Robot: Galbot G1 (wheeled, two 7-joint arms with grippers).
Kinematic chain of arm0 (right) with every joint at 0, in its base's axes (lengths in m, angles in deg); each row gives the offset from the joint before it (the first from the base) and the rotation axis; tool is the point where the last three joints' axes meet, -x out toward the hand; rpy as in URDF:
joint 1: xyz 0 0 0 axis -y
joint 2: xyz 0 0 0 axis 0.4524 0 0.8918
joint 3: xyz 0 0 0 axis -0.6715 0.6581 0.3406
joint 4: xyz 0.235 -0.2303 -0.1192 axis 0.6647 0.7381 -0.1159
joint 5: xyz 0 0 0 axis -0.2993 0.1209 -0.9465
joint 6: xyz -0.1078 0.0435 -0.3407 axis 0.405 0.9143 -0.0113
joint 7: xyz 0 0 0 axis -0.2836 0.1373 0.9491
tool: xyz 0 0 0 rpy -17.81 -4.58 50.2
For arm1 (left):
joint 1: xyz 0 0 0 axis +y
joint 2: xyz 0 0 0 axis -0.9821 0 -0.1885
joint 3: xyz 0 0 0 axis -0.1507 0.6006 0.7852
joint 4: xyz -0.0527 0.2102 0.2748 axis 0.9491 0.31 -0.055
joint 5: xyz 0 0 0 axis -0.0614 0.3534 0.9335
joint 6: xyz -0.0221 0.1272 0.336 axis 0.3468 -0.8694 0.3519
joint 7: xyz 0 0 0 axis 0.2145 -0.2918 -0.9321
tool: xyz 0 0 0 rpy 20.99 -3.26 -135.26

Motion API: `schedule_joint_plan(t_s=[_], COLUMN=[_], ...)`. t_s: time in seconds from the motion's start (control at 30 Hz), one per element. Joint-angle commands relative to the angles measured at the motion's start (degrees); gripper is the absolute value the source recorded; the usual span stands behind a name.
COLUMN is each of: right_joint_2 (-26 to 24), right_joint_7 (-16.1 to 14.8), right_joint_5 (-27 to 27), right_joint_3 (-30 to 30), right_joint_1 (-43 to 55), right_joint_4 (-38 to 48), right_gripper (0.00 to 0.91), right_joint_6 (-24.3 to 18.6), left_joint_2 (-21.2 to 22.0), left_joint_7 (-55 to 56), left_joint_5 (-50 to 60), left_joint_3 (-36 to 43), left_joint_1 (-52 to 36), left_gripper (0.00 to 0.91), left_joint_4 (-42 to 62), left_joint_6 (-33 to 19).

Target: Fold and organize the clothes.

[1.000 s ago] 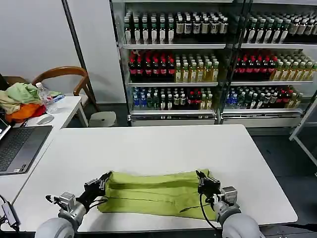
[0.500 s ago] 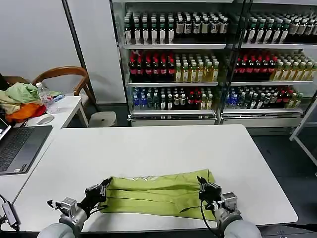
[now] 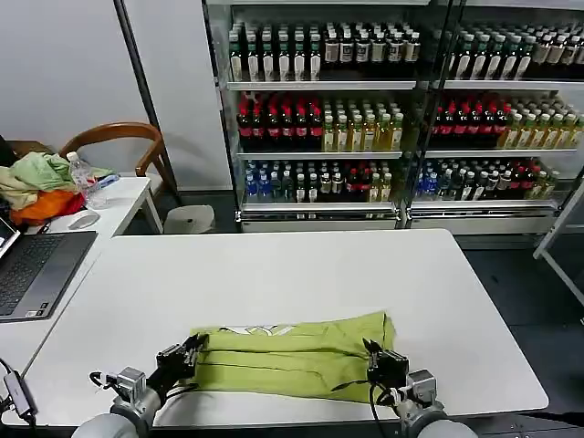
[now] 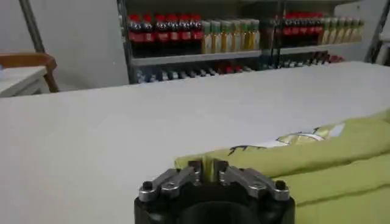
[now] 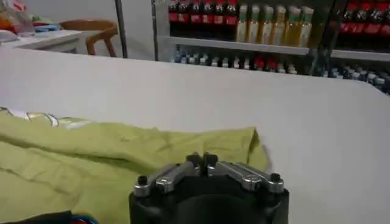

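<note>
While both arms reach in from the near edge of a white counter [image 3: 301, 265], a lime yellow-green T-shirt [image 3: 292, 358] lies folded into a long band across the counter's near part, running left to right. A strip of its white-and-dark print shows along the far edge of the band, toward the left.

At the shirt's left end, the left gripper [image 3: 189, 351] has its fingers [image 4: 194, 171] clenched on a fold of the fabric; the left wrist view shows green cloth pinched between the two metal tips. At the shirt's right end, the right gripper [image 3: 378, 358] sits at the near right corner, and its fingers [image 5: 195, 162] are pressed together with cloth directly under them. From the right wrist view, the shirt's far right corner lies flat on the counter just beyond the tips.

To the far left stands a second counter [image 3: 128, 196] with an open laptop [image 3: 32, 269], a water bottle [image 3: 84, 179] and a heap of pale green, beige and orange garments [image 3: 36, 187], well apart from the shirt. A wooden chair [image 3: 119, 141] stands behind it. Shelves of bottled drinks [image 3: 365, 119] fill the far wall.
</note>
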Motion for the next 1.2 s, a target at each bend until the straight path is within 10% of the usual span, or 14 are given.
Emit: schedule_joint_plan(t_s=[0.03,0.3,0.77,0.83,1.2], right_joint_2=[0.1,1.2,1.7,1.7,1.8], right_joint_7=[0.0,0.0,0.7,0.8,1.5], right_joint_5=[-2.5,-5.9,-6.1,-6.1,-6.1], right_joint_3=[-1.2,-2.2,-2.7,-2.7,-2.7], right_joint_1=[-2.2,-2.8,-1.6,-1.7,-1.7], right_joint_4=[-2.2,-4.0,-2.9,-2.9,-2.2], right_gripper=[0.907,0.907,0.907,0.907,0.907], right_joint_6=[-2.4,-4.7,-4.8,-4.9,-5.1], left_joint_2=[0.2,3.3,6.9,7.4,8.3], left_joint_7=[12.1,31.5,33.9,34.1,32.9], left_joint_5=[-5.1,-13.0,-13.9,-13.9,-11.8], left_joint_3=[-0.8,5.0,7.8,8.2,9.8], left_joint_1=[1.3,1.3,-0.1,-0.2,0.0], left_gripper=[0.907,0.907,0.907,0.050,0.040], left_joint_4=[-8.6,-10.3,-7.4,-7.0,-6.6], left_joint_6=[6.1,7.8,7.6,7.4,7.7])
